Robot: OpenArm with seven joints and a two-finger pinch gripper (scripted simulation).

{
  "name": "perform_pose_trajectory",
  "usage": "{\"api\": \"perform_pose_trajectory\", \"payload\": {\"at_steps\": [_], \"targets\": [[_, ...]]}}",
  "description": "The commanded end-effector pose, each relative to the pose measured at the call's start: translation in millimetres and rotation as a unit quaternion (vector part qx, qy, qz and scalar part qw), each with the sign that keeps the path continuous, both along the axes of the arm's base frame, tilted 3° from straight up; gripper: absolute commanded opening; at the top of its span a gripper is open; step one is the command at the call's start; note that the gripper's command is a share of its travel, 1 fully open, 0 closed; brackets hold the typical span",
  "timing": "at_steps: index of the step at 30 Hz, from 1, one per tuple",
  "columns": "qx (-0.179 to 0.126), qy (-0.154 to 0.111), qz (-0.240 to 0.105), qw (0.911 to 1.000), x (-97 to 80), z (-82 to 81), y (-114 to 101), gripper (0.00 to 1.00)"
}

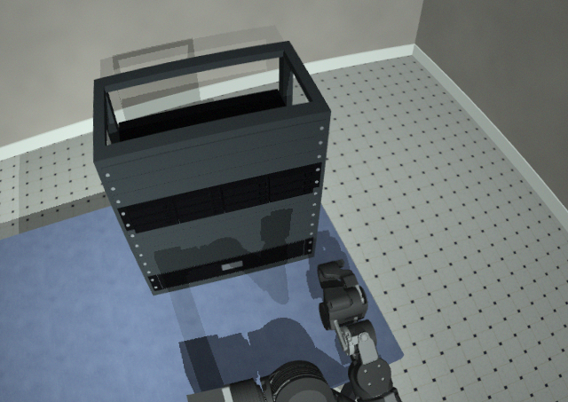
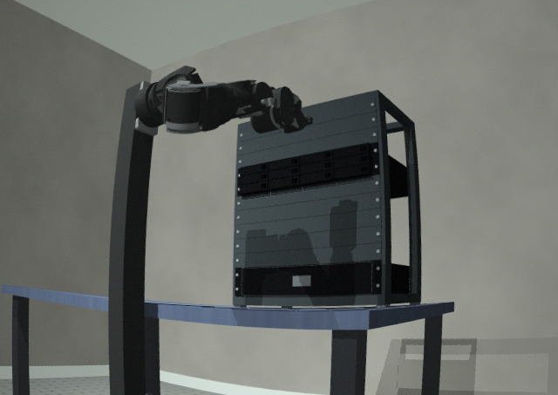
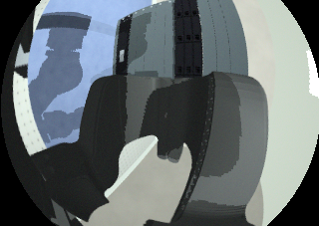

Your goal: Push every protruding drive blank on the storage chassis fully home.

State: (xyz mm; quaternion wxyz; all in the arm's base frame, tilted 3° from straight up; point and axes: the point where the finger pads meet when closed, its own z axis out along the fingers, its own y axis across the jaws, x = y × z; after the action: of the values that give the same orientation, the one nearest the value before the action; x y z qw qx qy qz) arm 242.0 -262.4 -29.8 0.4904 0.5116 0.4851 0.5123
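Observation:
The dark rack [image 1: 210, 169] stands on the blue table. The black storage chassis [image 1: 220, 201] with its rows of drive blanks sits in the upper half of the rack's front; it also shows in the exterior view [image 2: 309, 167] and the wrist view [image 3: 187, 37]. From these views the blanks look level with each other; I cannot tell if any stands out. My gripper [image 1: 331, 267] [image 2: 306, 119] is shut and empty. It hangs in front of the rack, apart from it, about level with the chassis and towards the rack's right side. Its fingers fill the lower wrist view [image 3: 182, 90].
A black unit with a white label [image 1: 232, 265] sits at the bottom of the rack [image 2: 301, 281]. Plain grey panels fill the rest of the front. The arm's dark column [image 2: 128, 247] stands in front of the table. The table's right edge [image 1: 366, 306] lies near the arm.

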Motion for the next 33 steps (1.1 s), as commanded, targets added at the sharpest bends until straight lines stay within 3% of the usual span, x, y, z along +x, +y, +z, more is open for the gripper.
{"api": "perform_pose_trajectory", "payload": {"at_steps": [1, 13, 33], "targets": [[-0.002, 0.0, 0.01, 0.9999, -3.4, 0.9, 4, 0.0], [-0.001, -0.002, 0.01, 0.9999, -19.9, 0.3, 3, 0.0], [0.0, -0.002, 0.01, 0.9999, -20.9, 0.1, 3, 0.0]]}}
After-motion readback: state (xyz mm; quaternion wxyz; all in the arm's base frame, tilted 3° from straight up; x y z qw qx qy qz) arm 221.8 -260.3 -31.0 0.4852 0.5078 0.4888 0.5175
